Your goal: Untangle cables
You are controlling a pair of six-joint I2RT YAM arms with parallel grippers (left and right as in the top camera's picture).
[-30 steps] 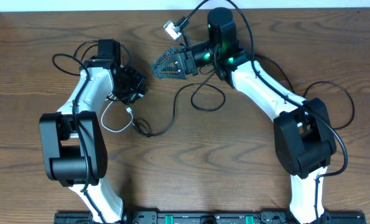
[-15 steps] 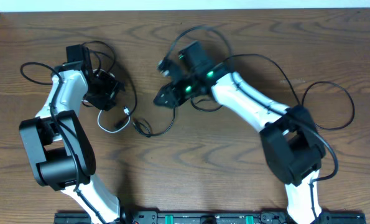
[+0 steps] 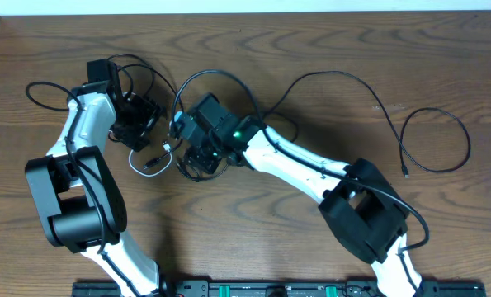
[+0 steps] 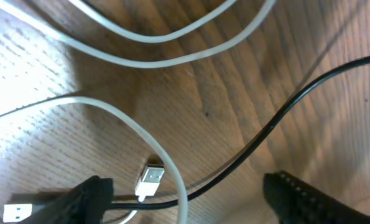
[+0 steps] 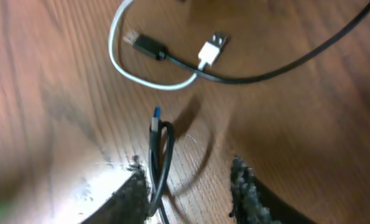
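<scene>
Now the right gripper (image 5: 188,183) hangs low over the knot of cords in the middle of the table (image 3: 311,41). A second ago it was up near the far edge, and half a second ago it was only partway down. Its jaws stand partly apart with bare wood showing between them. A doubled black cord (image 5: 163,155) runs up through the gap, close along one finger but not pinched; whether it touches that finger I cannot tell. Just ahead of the fingertips the cord ends in a blue-tipped plug (image 5: 155,115). Further ahead of the jaws a white plug (image 5: 211,51) and a black plug (image 5: 144,43) lie near each other, and a loop of white cable (image 5: 113,53) curls round beside them. The left gripper (image 4: 186,182) has swung outward since a second ago and has kept its place for the last half second. Its jaws, closed then, are now spread wide and hold nothing. Between its fingers the white cable bends past, and a long black cable (image 4: 275,121) crosses the gap on the wood. Well off to the side of both sets of jaws, another black cable (image 3: 431,110) lies in an open loop, more of it uncovered now that the right arm has reached across.
</scene>
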